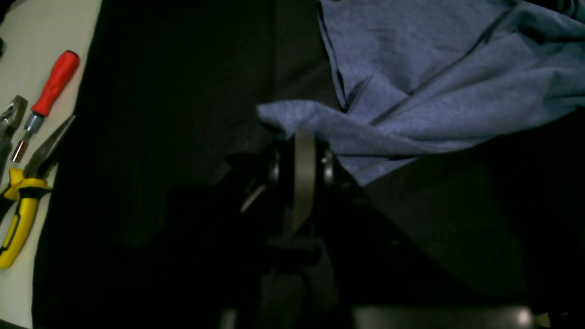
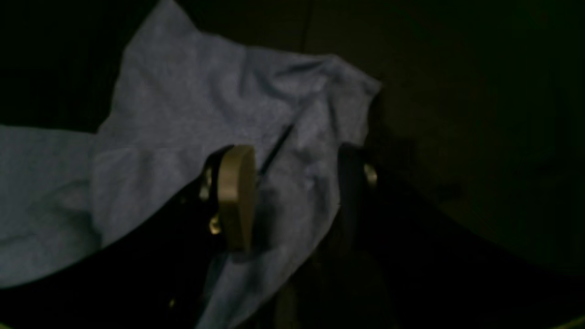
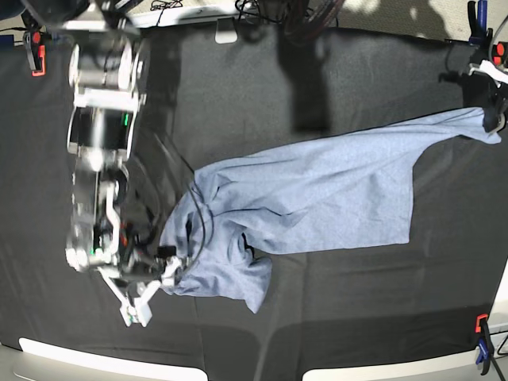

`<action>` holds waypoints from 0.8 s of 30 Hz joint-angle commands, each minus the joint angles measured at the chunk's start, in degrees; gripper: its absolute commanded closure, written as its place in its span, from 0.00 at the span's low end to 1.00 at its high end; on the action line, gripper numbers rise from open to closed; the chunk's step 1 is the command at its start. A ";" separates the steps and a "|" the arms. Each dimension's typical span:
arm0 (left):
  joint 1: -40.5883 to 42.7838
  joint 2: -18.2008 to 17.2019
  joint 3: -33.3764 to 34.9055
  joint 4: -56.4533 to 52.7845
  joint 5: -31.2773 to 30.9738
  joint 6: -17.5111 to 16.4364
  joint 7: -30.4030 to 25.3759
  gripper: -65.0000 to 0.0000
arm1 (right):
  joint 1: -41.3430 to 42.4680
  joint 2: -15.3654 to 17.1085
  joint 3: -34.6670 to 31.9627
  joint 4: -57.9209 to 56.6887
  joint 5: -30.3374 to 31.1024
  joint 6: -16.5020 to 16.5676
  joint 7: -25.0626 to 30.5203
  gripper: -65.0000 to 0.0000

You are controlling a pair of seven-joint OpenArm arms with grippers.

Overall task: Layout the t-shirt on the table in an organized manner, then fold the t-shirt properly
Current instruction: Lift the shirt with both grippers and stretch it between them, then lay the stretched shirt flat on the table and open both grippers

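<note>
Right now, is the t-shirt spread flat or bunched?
Bunched: the t-shirt stretches across the table, one end pinched in the left gripper, the other end crumpled.

A: What is seen beside the black-draped surface in the left wrist view?

B: A pale strip of bench (image 1: 27,55) is shown at the left edge. On it a red-handled screwdriver (image 1: 54,84) is laid, and just below it yellow-handled long-nose pliers (image 1: 23,201); grey plier jaws (image 1: 11,116) are partly cut off by the frame.

A: And around that bench in the base view?

B: Orange clamps (image 3: 33,49) are fixed at the far-left corner, a blue clamp (image 3: 482,345) near the lower right. Dark cables (image 3: 262,9) are tangled along the far edge. Light is cast in patches there.
</note>
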 commanded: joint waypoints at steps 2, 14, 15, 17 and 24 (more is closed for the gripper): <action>0.35 -0.74 -0.59 0.72 -0.96 0.02 -1.57 1.00 | 4.37 1.22 0.20 -4.96 -2.19 -0.02 3.26 0.56; 0.33 -0.74 -0.59 0.72 -1.42 0.04 -1.55 1.00 | 14.82 3.30 0.17 -30.77 -6.69 -6.29 12.92 0.56; 0.33 -0.74 -0.59 0.72 -1.64 0.02 -1.57 1.00 | 14.80 3.10 0.17 -31.45 -6.64 -6.27 12.83 0.56; 0.33 -0.74 -0.59 0.72 -2.36 0.02 -1.57 1.00 | 14.67 2.54 0.17 -32.46 -6.69 -6.23 11.45 0.56; 0.35 -0.74 -0.59 0.72 -2.82 -0.11 -1.36 1.00 | 14.08 3.06 0.17 -30.58 -9.01 -3.91 9.25 1.00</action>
